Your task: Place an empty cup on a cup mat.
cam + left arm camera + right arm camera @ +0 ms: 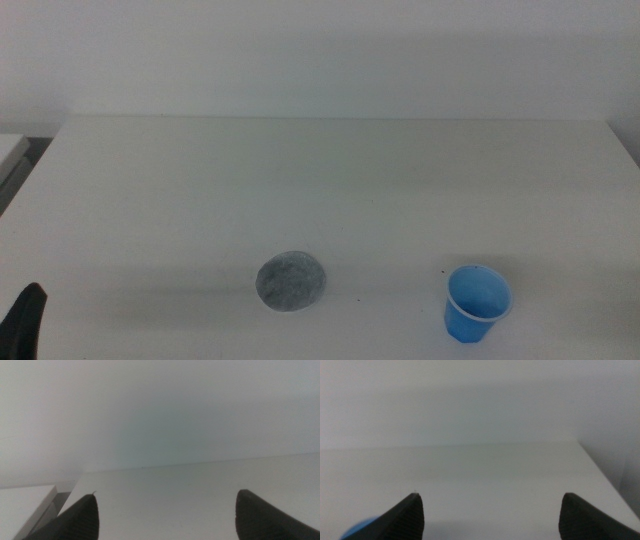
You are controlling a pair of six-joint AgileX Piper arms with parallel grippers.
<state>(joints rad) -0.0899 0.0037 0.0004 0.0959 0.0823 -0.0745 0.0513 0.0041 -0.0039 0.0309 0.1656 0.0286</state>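
Middle view cup (477, 303): smooth blue plastic, tapered, upright, lower right.
Cup mat (291, 280): flat round speckled grey, lower middle, apart from cup.
Left gripper (165, 515): jaws wide, holding nothing.
Right gripper (490, 515): jaws wide, holding nothing.

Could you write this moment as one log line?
cup: upright, right of mat | mat: bare | left gripper: open, waiting | right gripper: open, moving
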